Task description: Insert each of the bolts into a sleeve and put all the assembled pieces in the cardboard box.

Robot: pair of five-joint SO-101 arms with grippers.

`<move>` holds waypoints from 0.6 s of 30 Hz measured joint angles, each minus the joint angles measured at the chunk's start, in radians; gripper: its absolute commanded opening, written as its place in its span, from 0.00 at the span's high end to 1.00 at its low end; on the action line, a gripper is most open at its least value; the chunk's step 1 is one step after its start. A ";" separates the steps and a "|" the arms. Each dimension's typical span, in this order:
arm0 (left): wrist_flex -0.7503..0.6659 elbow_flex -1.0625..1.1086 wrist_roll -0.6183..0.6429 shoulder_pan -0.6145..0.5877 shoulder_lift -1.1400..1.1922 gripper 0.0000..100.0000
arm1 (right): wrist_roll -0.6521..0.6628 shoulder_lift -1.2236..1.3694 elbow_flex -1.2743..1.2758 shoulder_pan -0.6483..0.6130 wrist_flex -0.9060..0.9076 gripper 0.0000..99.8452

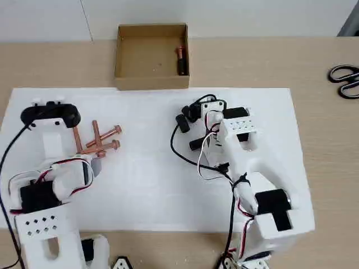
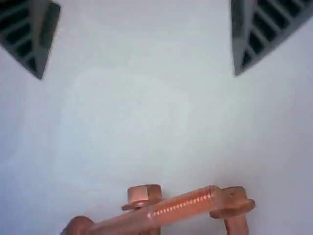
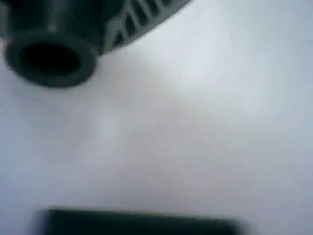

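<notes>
The loose bolts (image 1: 100, 140) are copper-coloured, with hexagonal heads and threaded shafts. They lie in a small crossed heap on the white sheet (image 1: 146, 190) that covers the middle of the worktop (image 1: 314, 61), near its left side. In the left wrist view two heads and one threaded shaft (image 2: 181, 205) show clearly, while the rest run off the edge, so their exact number is hard to settle.

The left end effector (image 2: 138, 73) hangs over bare sheet just beside the heap. Its fingers (image 2: 34, 34) are spread wide and hold nothing.

The sleeves are short black tubes. One sleeve (image 1: 182, 120) sits right at the right end effector (image 1: 190, 115), and the right wrist view shows its round open mouth (image 3: 49, 58) tight against ribbed grey plastic. I cannot tell whether that end effector has closed on it. A second sleeve (image 1: 196, 144) lies on the sheet partly under the right arm, and it is too blurred in the wrist view to make out.

The cardboard box (image 1: 126, 56) stands beyond the sheet's far edge. One assembled piece (image 1: 180, 60), a copper bolt in a black sleeve, lies against the box's right wall.

Scissors (image 1: 345, 81) lie at the worktop's right edge, partly cut off.
</notes>
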 measured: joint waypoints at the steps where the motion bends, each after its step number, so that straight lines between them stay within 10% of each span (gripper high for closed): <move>1: 0.017 -0.026 0.000 0.000 0.000 0.76 | 0.002 -0.029 -0.003 -0.005 0.012 1.00; 10: 0.146 -0.376 -0.014 -0.002 0.379 0.76 | 0.021 -0.292 -0.005 0.003 0.032 1.00; 18: 0.166 -0.704 -0.315 0.083 0.927 0.76 | 0.061 -0.333 0.060 0.000 0.034 1.00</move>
